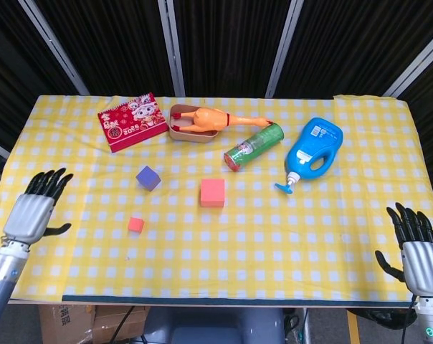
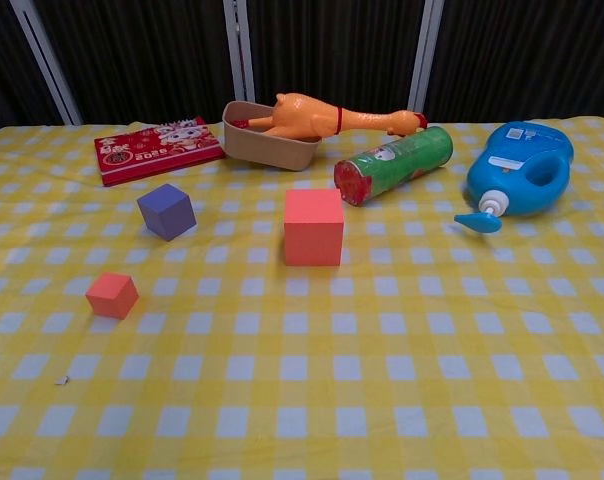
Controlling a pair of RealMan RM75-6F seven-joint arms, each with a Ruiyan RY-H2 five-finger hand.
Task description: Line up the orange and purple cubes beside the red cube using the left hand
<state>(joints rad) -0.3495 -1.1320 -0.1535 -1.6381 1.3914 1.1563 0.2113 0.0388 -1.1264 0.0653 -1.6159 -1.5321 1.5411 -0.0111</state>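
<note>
Left hand over the table's left edge, fingers spread wide, holding nothing. Right hand off the front right corner, fingers apart, empty. Red cube near the middle of the checked tablecloth. Purple cube to its left, turned at an angle, well apart. Orange cube nearer the front edge, left of red, apart from both. Along the back edge: red calendar, rubber chicken in a tan tray, green can lying down, blue bottle
</note>
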